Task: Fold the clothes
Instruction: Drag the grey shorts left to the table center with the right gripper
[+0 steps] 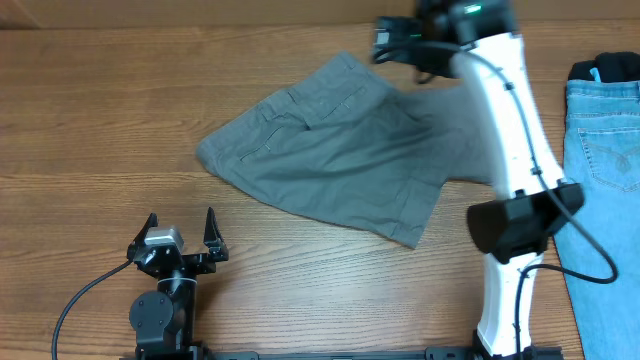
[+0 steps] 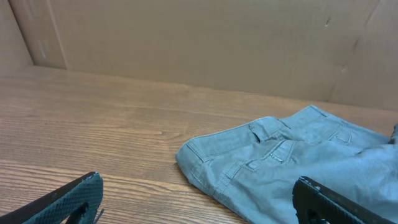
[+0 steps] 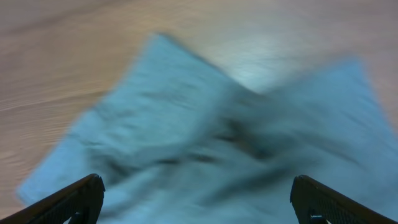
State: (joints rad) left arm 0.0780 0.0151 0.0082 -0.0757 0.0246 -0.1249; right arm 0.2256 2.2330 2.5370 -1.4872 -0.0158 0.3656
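Observation:
The grey shorts (image 1: 335,150) lie spread and rumpled on the wooden table, waistband toward the far side, one leg end at the front right. My left gripper (image 1: 180,238) is open and empty near the front left, well short of the shorts. In the left wrist view the shorts (image 2: 292,162) lie ahead between the open fingers (image 2: 199,199). My right gripper (image 1: 400,40) hovers above the far right part of the shorts. Its wrist view is blurred, with grey cloth (image 3: 211,137) below open, empty fingers (image 3: 199,199). Light blue jeans (image 1: 605,170) lie at the right edge.
A dark garment (image 1: 608,66) lies at the far right corner above the jeans. A cardboard wall (image 2: 199,43) stands behind the table. The right arm's white link (image 1: 510,130) crosses over the table between the shorts and the jeans.

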